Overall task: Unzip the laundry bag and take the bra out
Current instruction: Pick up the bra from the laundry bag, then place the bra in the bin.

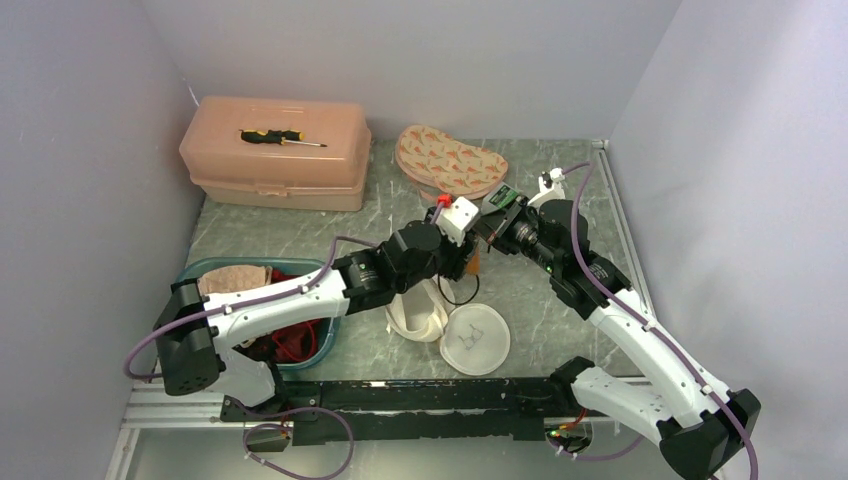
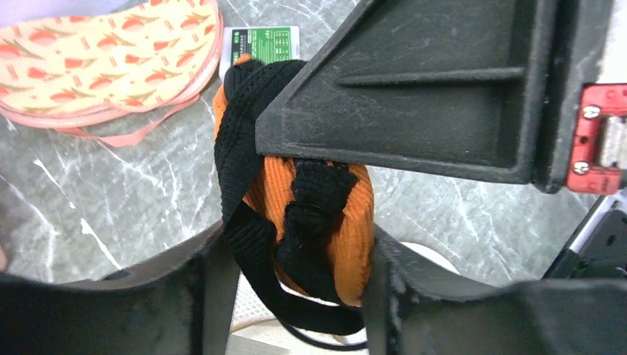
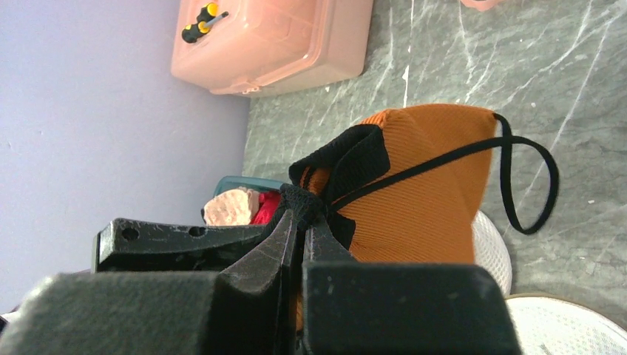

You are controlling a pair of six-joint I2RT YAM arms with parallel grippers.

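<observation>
The bra shows here as orange ribbed fabric with black straps, hanging above the table. My right gripper is shut on the black bunch at its top edge. My left gripper reaches in from the left, and its fingers press against both sides of the bra. The white mesh laundry bag lies slumped below them, and it also shows under the bra as white mesh. In the top view both grippers meet mid-table over a sliver of orange.
A peach plastic box with a screwdriver on its lid stands at the back left. A patterned pouch lies at the back. A teal basin holds red and beige cloth at the left. A round white mesh disc lies beside the bag.
</observation>
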